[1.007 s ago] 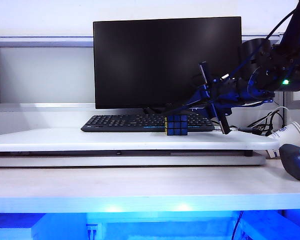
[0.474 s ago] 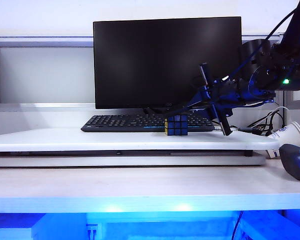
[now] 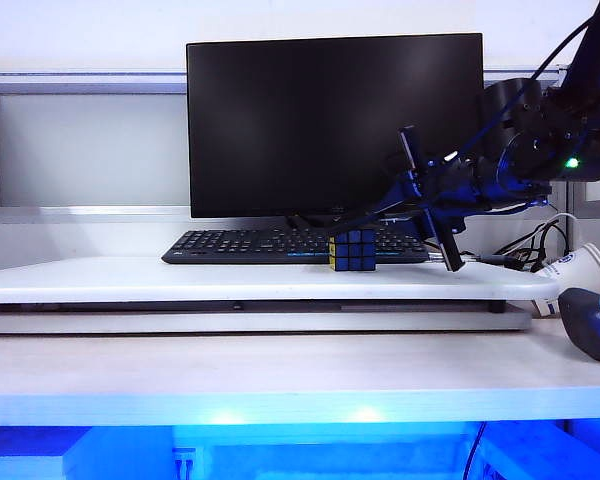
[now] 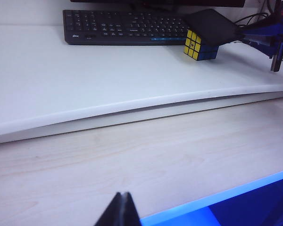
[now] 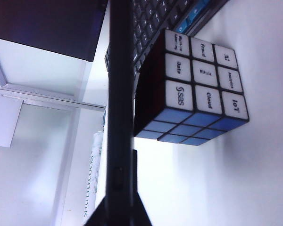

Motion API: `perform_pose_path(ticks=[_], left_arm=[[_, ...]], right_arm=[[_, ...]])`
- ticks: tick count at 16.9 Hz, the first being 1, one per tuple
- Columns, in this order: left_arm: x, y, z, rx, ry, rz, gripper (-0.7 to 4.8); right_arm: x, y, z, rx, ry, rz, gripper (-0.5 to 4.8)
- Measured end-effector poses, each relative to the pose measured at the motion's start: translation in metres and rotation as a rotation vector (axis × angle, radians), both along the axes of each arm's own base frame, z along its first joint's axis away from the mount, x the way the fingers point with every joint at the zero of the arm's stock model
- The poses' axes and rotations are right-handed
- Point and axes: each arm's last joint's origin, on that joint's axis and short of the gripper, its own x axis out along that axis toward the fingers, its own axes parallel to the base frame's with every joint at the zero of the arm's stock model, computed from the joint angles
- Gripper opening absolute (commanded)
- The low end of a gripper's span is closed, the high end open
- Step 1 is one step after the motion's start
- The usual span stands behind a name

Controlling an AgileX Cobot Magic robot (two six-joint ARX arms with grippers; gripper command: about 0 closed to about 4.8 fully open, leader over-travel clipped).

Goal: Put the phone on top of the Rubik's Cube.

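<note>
The Rubik's Cube (image 3: 353, 250) stands on the raised white shelf (image 3: 230, 280) in front of the keyboard, blue face toward the exterior camera and yellow side (image 4: 193, 44) toward the left wrist camera. The phone (image 4: 212, 26) is a thin black slab, tilted, with its far end lying on the cube's top. My right gripper (image 3: 405, 197) is shut on the phone's other end, to the right of the cube and slightly above it. In the right wrist view the phone (image 5: 120, 94) shows edge-on beside the cube (image 5: 193, 89). My left gripper (image 4: 123, 195) is shut and empty, low over the wooden desk's front edge.
A black keyboard (image 3: 270, 245) and a dark monitor (image 3: 335, 125) stand behind the cube. At the right lie a paper cup (image 3: 585, 268), cables (image 3: 535, 245) and a dark blue oval object (image 3: 590, 322). The shelf sits a step above the wooden desk (image 3: 280, 370).
</note>
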Motion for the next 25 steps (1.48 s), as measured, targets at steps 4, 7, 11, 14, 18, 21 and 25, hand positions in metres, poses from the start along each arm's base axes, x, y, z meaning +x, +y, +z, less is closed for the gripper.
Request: perform_pose_path(ticks=[4, 7, 11, 14, 18, 21, 25], left_arm=[[0.000, 0.000, 0.000, 0.011, -0.004, -0.001, -0.04], [0.000, 0.000, 0.000, 0.018, -0.007, -0.002, -0.04], [0.000, 0.000, 0.000, 0.018, -0.007, -0.002, -0.04], [0.000, 0.000, 0.000, 0.018, -0.007, -0.002, -0.04], [0.000, 0.000, 0.000, 0.018, -0.007, -0.002, -0.04], [0.000, 0.000, 0.000, 0.018, -0.007, -0.002, -0.04], [0.000, 0.000, 0.000, 0.018, -0.007, -0.002, -0.04]], right_arm=[[0.000, 0.000, 0.001, 0.001, -0.002, 0.004, 0.64], [0.000, 0.000, 0.001, 0.000, -0.004, 0.008, 1.66], [-0.001, 0.000, -0.001, -0.005, 0.021, 0.009, 1.86], [-0.001, -0.001, -0.003, -0.009, 0.041, 0.008, 2.86], [0.000, -0.006, -0.003, -0.009, 0.039, -0.002, 3.74], [0.001, -0.014, -0.003, -0.007, 0.039, -0.013, 3.74], [0.004, -0.029, -0.002, 0.001, 0.039, -0.010, 3.74]])
